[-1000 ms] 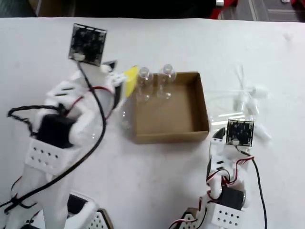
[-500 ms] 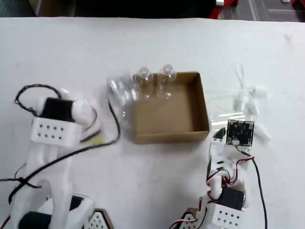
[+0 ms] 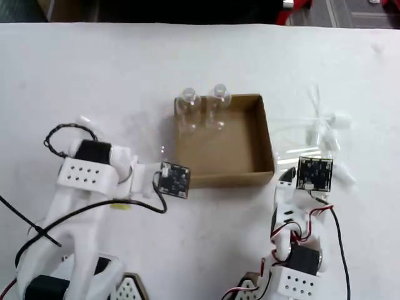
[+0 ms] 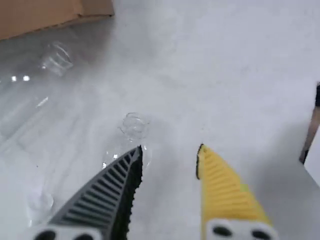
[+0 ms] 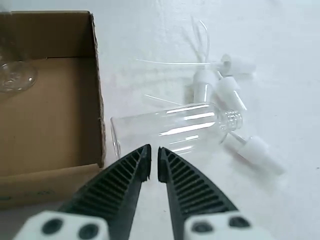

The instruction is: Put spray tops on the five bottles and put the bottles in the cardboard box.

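pulled back from the box, the left arm holds its jaws spread over a lying bottle on the tabletop. right jaws, nearly pressed together, hover before another bottle; tops beyond. capping seems unstarted: next, likely pinch a top.

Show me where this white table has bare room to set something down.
Widest: the white table beyond the brown cardboard box, to its far edge. Also the patch before the box, between the left arm and right arm. Crowded: right of the box, white spray tops and a clear plastic bottle lying down; left of it, more clear bottles lying.
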You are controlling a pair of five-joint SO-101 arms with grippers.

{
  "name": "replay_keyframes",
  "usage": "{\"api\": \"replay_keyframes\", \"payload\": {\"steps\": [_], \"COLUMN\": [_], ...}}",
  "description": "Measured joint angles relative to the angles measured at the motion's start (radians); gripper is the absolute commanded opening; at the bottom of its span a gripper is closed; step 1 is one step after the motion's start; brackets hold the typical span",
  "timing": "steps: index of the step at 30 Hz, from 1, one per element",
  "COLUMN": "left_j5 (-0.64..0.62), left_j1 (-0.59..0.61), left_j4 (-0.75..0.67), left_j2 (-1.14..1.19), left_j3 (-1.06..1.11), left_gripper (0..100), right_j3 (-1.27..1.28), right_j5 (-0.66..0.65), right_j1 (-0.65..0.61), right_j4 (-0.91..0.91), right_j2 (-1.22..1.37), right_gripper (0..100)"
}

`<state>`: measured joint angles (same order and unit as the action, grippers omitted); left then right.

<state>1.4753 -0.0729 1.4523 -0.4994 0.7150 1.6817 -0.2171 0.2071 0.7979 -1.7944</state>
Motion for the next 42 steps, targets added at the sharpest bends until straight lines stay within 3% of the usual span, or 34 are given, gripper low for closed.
{"api": "replay_keyframes", "payload": {"steps": [10,16,23,32,42], "left_j5": [0.078,0.086,0.126,0.138,0.138], "left_j1": [0.002,0.002,0.000,0.000,0.000], "left_j4": [-0.063,-0.222,-0.311,-0.371,-0.376], "left_j2": [0.000,0.000,0.002,0.160,0.173], "left_j3": [0.023,0.146,0.164,0.163,0.163], "left_gripper": [21,21,21,21,21], "right_j3": [0.000,0.000,0.000,0.000,0.000], "right_j5": [0.000,0.000,0.000,0.000,0.000], "right_j1": [0.000,0.000,0.000,0.000,0.000], "right_j4": [0.000,0.000,0.000,0.000,0.000], "right_j2": [0.000,0.000,0.000,0.000,0.000], "right_gripper": [1.5,1.5,1.5,1.5,1.5]}}
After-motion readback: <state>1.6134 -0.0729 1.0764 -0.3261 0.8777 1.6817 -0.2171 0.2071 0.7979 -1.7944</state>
